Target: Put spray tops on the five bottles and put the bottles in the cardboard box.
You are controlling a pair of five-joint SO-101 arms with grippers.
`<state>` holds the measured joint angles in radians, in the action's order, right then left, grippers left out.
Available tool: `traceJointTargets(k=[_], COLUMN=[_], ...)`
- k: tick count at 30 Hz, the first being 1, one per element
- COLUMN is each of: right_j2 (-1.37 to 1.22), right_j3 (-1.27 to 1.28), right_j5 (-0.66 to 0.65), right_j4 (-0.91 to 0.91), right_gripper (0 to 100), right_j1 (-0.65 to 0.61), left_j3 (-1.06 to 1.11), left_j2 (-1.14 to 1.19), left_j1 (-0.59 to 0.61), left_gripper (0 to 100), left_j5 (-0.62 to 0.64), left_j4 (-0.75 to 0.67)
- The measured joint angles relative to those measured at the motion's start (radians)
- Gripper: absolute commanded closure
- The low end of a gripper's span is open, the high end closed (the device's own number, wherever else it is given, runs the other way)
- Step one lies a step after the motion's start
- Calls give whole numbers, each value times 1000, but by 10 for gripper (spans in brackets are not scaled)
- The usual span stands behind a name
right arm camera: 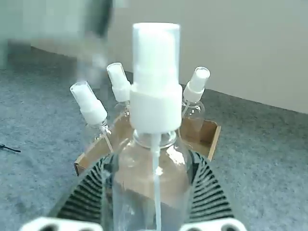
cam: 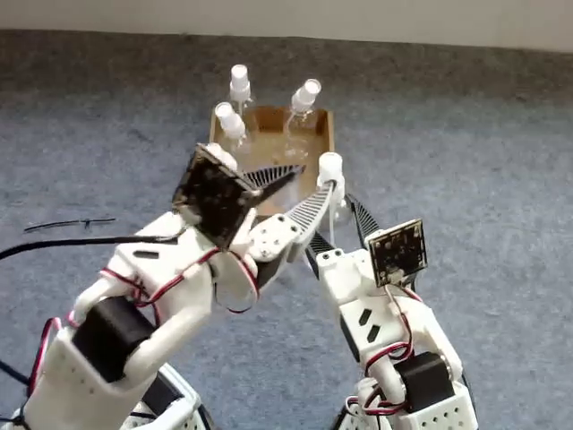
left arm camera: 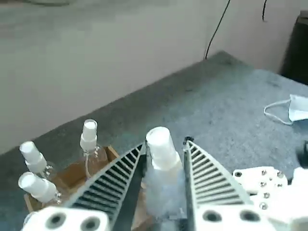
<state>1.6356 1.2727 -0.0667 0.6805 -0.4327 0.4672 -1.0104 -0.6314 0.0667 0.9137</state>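
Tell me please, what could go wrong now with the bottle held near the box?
The held bottle in the right gripper could knock over the four bottles standing tilted in the cardboard box. The left gripper is right at the same bottle, so the two arms might collide.

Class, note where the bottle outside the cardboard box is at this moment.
In the high view, the bottle is gripped upright in the right hand, just on the robot's side of the cardboard box, by its right front corner.
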Motion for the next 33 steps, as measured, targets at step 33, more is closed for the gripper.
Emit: traceJointTargets(k=[33], right_j2=[-230], right_j3=[-110], right_j5=[0], right_j4=[-95], right_gripper=[994], right_j1=[14], left_j3=[150], left_j2=[-230], left_j1=[247], left_gripper=[874], left_j5=[-115], left_j4=[60])
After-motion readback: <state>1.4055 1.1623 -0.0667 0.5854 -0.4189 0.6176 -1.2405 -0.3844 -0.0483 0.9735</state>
